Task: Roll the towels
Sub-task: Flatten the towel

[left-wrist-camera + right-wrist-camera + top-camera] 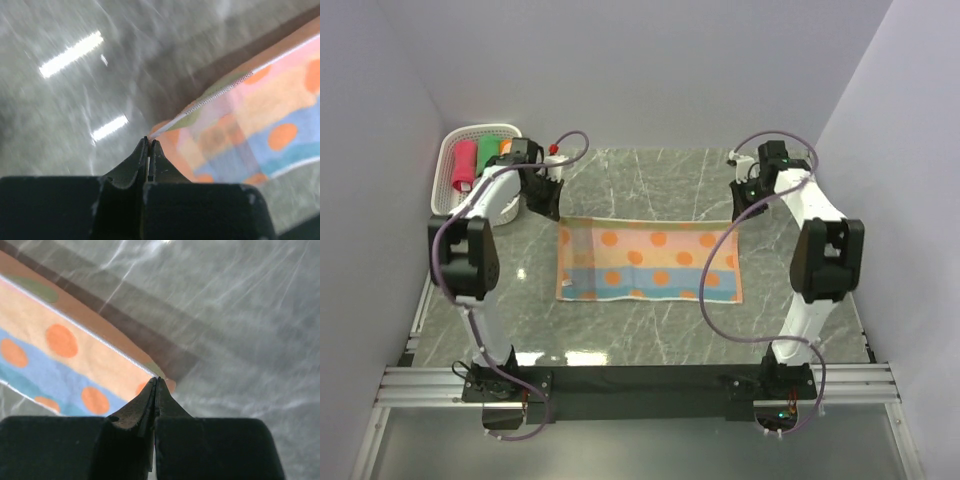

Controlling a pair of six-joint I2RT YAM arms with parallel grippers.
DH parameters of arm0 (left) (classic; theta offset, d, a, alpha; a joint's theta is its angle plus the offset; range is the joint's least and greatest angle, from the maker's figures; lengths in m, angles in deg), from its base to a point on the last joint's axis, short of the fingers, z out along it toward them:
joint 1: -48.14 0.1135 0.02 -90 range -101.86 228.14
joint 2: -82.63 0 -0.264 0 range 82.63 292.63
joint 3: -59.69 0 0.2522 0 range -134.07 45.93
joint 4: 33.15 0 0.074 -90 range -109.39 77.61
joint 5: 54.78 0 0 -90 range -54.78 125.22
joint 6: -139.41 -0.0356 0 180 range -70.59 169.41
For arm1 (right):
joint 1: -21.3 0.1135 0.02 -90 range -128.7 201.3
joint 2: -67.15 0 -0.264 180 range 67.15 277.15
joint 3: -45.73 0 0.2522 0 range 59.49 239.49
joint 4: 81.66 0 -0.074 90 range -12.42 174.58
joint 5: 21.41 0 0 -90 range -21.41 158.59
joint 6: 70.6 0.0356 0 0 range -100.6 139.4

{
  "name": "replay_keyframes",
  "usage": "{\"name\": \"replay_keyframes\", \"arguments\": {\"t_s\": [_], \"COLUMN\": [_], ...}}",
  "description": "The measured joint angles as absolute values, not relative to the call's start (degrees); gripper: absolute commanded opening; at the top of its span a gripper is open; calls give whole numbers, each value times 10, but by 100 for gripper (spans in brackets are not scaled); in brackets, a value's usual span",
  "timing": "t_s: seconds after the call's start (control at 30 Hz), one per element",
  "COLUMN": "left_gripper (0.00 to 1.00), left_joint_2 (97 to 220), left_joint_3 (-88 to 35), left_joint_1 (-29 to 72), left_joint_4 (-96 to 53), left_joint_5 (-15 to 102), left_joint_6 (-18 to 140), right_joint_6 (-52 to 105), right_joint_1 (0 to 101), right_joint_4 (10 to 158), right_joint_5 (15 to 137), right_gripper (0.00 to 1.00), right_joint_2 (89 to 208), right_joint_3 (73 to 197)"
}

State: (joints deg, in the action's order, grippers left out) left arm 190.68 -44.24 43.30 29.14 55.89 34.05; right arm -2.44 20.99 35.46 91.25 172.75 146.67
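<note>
An orange towel [648,262] with orange dots and light-blue stripes lies spread in the middle of the table. My left gripper [546,200] is shut on its far left corner; the left wrist view shows the corner [162,129] pinched at the gripper's [149,142] tips. My right gripper [744,203] is shut on the far right corner, and the right wrist view shows that corner [150,371] at the gripper's [157,380] tips. A shadow under the towel's far edge shows it raised slightly off the table.
A white perforated basket [448,172] stands at the far left and holds rolled towels: a pink-red one [466,165], a green one [487,155] and an orange one [506,148]. The table is grey marble [650,180]. White walls close in on both sides.
</note>
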Motion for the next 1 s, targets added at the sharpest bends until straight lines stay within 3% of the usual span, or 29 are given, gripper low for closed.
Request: {"name": "replay_keyframes", "arguments": {"t_s": [0.2, 0.23, 0.33, 0.37, 0.4, 0.47, 0.5, 0.6, 0.63, 0.77, 1.0], "left_gripper": [1, 3, 28, 40, 46, 57, 57, 49, 39, 16, 5], "left_joint_2": [2039, 2057, 2103, 2114, 2121, 2123, 2116, 2074, 2045, 1918, 1791], "left_joint_3": [-540, -560, -614, -632, -642, -650, -649, -612, -585, -480, -282], "left_joint_1": [433, 433, 434, 435, 436, 440, 443, 454, 458, 468, 415], "left_joint_4": [244, 242, 241, 242, 243, 250, 255, 260, 272, 303, 304], "left_joint_5": [537, 535, 529, 528, 528, 530, 534, 553, 562, 591, 598], "left_joint_6": [369, 373, 384, 386, 391, 394, 392, 381, 371, 335, 316], "right_joint_6": [12, 17, 28, 30, 28, 25, 23, 7, 0, -19, -12], "right_joint_1": [214, 214, 214, 213, 213, 211, 210, 201, 198, 195, 254], "right_joint_4": [393, 396, 406, 406, 404, 395, 390, 363, 357, 308, 280], "right_joint_5": [882, 878, 862, 855, 851, 845, 845, 855, 861, 887, 903], "right_gripper": [3, 22, 53, 54, 55, 54, 49, 33, 29, 14, 6], "right_joint_2": [1864, 1879, 1916, 1920, 1920, 1919, 1917, 1891, 1872, 1765, 1686], "right_joint_3": [1600, 1619, 1665, 1670, 1672, 1677, 1680, 1673, 1657, 1561, 1403]}}
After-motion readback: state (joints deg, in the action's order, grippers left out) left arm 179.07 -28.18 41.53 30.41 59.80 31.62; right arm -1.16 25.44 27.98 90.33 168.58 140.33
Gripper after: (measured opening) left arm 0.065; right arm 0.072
